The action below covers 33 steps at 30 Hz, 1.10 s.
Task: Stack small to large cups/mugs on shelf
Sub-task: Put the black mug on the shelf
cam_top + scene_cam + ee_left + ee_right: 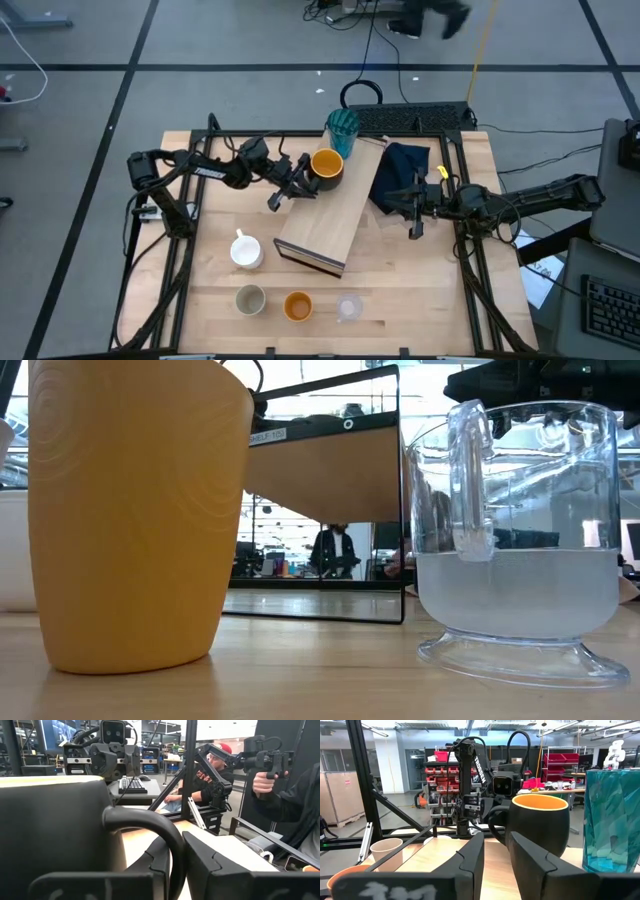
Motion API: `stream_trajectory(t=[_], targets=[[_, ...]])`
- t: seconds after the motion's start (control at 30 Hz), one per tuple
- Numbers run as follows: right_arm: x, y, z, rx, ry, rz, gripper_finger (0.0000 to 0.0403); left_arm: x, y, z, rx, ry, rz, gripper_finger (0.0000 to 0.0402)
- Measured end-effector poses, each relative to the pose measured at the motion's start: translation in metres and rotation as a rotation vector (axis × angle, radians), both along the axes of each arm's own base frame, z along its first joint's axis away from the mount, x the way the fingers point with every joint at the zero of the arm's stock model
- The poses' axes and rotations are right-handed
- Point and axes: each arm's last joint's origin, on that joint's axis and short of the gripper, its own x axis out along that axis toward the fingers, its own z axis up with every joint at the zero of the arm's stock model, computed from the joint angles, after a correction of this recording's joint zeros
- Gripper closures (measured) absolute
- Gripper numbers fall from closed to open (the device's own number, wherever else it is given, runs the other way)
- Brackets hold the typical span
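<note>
Wood board: shelf [325,225] lies on the table [420,300], long axis from about 7 o'clock to 1 o'clock in the high view; dark end edge faces 7 o'clock, the far end points toward the teal tumbler.
Teal tumbler: [342,130] upright at the 1 o'clock end of the shelf; whether on the board or just beside it, cannot tell.
Dark mug: [326,168] yellow inside, upright on the shelf's far half, just at 7 o'clock of the tumbler; handle points toward 9 o'clock, at the left arm.
Left gripper: [298,180] at the mug's handle side; in its wrist view the handle [150,827] curves down between the two dark fingers [215,870], which stand a narrow gap apart. Whether they pinch the handle, cannot tell.
Right gripper: [416,210] off the shelf's 3 o'clock side, over the table beside the navy cloth [402,172], well apart from the mug. Its fingers [540,865] show a narrow gap with nothing between them; its wrist view looks across at the mug and tumbler.
White mug: [246,250] on the table at 9 o'clock of the shelf's dark end.
Front row: beige cup [250,299], orange cup [298,305], clear glass [349,307], upright in a line at 6 o'clock of the shelf, apart from one another.
Low view: orange cup and clear glass loom close, the shelf's end showing between them.
Room: a person [280,795] holds a dark device beyond the table.
</note>
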Motion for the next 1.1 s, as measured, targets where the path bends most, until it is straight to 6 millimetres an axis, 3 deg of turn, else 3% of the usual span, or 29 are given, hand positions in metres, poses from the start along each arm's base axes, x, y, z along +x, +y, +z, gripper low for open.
stream_trajectory(t=[0.77, 1.1], targets=[[0.0, 0.0, -0.0006, 0.011, 0.005, 0.001, 0.0319, 0.0, 0.0, -0.0001, -0.026, 0.019, -0.002, 0.0353], [0.0, 0.0, -0.0006, 0.011, 0.005, 0.001, 0.0319, -0.0002, -0.0002, -0.0001, -0.029, 0.023, -0.009, 0.0253]])
